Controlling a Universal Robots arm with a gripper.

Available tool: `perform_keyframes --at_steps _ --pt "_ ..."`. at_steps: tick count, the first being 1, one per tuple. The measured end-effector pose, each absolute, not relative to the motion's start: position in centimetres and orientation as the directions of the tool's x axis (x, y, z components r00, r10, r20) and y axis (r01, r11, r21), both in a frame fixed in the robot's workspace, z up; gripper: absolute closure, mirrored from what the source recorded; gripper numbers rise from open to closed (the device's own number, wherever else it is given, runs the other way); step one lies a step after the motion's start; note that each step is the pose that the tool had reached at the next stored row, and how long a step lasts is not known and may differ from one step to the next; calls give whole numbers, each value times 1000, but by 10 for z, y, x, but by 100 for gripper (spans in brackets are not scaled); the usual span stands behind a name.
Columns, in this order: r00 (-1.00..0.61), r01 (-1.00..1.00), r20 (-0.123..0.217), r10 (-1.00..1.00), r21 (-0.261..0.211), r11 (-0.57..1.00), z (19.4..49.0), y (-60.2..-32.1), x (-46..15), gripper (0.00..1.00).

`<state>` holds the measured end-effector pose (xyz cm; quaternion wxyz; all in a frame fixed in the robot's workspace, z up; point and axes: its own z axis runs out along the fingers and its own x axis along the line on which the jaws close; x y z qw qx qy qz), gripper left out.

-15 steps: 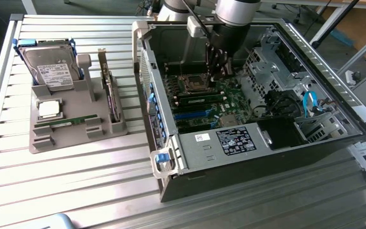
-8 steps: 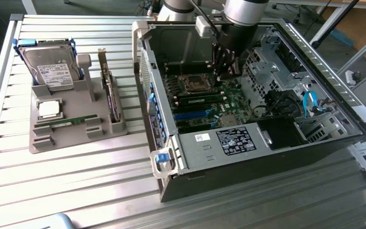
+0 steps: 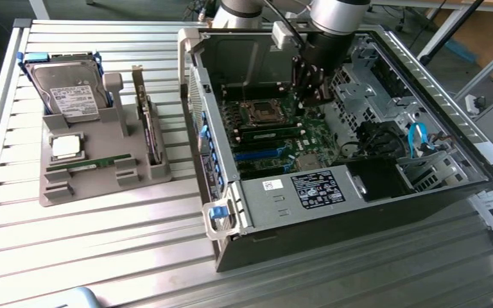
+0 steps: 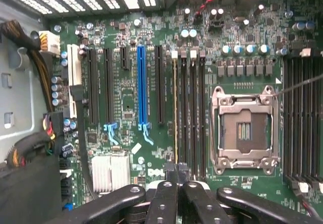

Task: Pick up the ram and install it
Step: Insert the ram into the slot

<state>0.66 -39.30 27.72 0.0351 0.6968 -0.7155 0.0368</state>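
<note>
The ram is a thin green stick lying on edge in a grey holder at the exterior view's left, outside the computer case. My gripper hangs inside the open case, above the motherboard. In the wrist view its dark fingers meet at the tips, so the gripper is shut, with nothing seen held. Just beyond the tips another thin stick stands edge-on in a memory slot, beside the bare processor socket. I cannot tell whether the fingertips touch it.
The holder also carries a grey hard drive with blue rails, a square silver processor chip and an upright card. Black and blue expansion slots lie beside the memory slots. Cable bundles and the drive cage crowd the case walls.
</note>
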Motion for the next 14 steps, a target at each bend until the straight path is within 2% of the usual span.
perform_keyframes --at_steps 14 --pt "-26 -1000 102 -994 6 26 277 -393 33 89"
